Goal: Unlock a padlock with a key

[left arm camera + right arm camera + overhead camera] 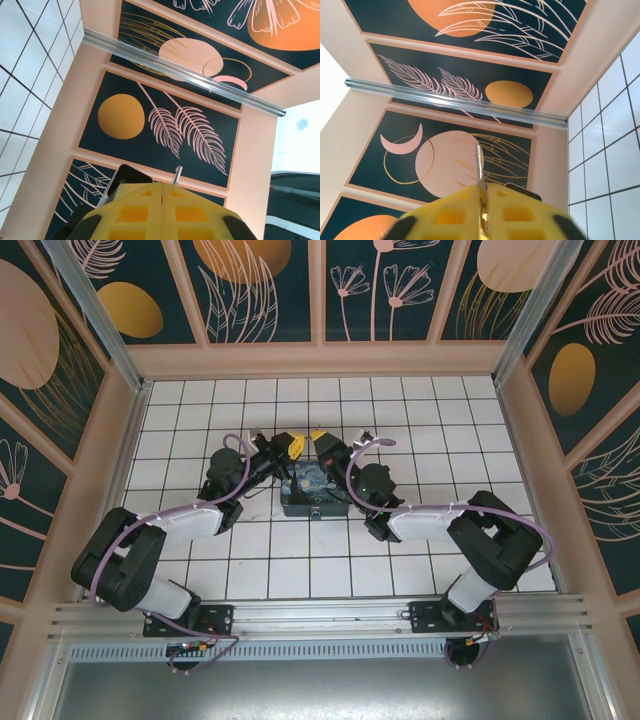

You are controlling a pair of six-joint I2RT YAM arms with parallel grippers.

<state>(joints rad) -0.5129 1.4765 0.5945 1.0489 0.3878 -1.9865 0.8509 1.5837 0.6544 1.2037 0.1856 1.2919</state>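
Right gripper (pixel 483 192) clamps the thin key (pixel 479 165), blade poking up past its fingertips. Left gripper (pixel 162 190) is clenched tight near it, by the printed box (pixel 310 485) mid-frame, tiled surface (pixel 300 570) open all round.

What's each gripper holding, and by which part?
Right fingers pinch a thin silvery strip, likely the key, by its lower end. Left fingers clamp a short metal stub, unidentifiable.
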